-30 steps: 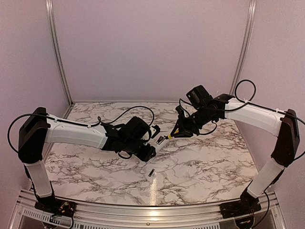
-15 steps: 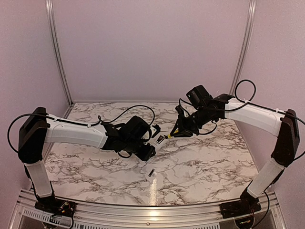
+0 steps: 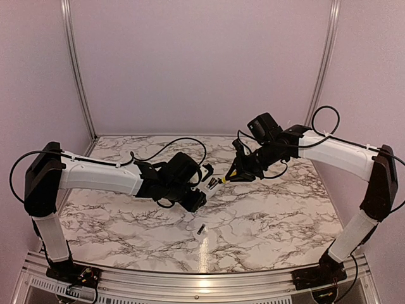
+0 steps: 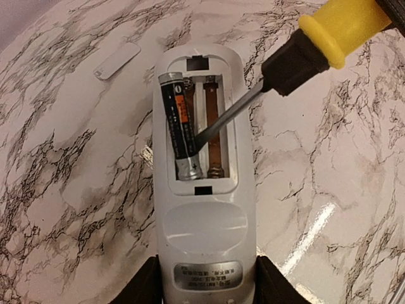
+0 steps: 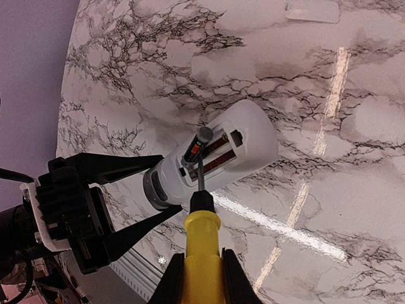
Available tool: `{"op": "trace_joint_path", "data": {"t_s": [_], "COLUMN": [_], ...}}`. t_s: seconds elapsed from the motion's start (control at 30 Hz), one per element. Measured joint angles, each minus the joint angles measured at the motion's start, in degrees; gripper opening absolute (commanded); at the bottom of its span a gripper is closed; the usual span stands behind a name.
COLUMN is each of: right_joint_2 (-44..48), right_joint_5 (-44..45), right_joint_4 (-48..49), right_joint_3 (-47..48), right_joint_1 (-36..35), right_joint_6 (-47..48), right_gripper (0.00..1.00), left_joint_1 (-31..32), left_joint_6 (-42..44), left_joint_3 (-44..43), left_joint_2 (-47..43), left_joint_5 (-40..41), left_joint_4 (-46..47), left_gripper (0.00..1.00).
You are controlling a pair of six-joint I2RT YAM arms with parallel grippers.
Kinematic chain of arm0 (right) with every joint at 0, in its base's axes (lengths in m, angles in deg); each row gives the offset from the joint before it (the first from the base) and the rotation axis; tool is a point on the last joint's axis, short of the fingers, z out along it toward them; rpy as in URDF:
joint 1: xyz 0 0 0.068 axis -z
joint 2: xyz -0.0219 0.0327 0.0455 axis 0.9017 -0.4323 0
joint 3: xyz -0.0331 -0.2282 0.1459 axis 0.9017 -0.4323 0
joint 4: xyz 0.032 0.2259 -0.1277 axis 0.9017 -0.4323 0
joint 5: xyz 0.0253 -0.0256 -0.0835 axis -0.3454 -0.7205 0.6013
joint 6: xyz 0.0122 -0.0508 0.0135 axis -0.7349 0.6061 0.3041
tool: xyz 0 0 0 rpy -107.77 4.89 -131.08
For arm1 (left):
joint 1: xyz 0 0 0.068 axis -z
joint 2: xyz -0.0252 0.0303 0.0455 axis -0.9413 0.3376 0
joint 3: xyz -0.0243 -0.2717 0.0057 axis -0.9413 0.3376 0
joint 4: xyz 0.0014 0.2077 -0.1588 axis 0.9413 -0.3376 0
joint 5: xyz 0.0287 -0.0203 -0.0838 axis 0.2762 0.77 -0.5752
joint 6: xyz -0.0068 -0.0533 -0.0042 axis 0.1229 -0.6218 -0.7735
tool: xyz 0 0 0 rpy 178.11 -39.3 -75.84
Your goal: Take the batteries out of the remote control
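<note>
My left gripper is shut on the near end of the white remote control and holds it above the table, open compartment facing up. One dark battery with an orange band lies in the left slot; the right slot is empty. My right gripper is shut on the yellow-handled screwdriver, whose tip is in the compartment beside the battery. In the top view the remote sits between the left gripper and right gripper. A second battery lies loose on the table.
The white battery cover lies flat on the marble table beyond the remote and also shows in the right wrist view. Black cables trail over the table behind both arms. Pink walls enclose the table.
My left gripper has shifted the remote slightly toward the screwdriver. The right arm and the loose battery on the table have stayed where they were.
</note>
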Motion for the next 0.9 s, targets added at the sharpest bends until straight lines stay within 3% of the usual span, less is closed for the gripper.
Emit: {"op": "trace_joint_path", "data": {"t_s": [0.9], "right_joint_2": [0.0], "right_joint_5": [-0.6], "right_joint_4": [2.6], "right_joint_3": [-2.6], "right_joint_1": [0.0], "right_joint_6": [0.1], "right_gripper": [0.00], "left_joint_1": [0.0], "left_joint_6": [2.1], "left_joint_3": [-1.4], "left_joint_2": [1.0], "left_joint_5": [0.8], "left_joint_4": [-2.5], "left_gripper": [0.00]}}
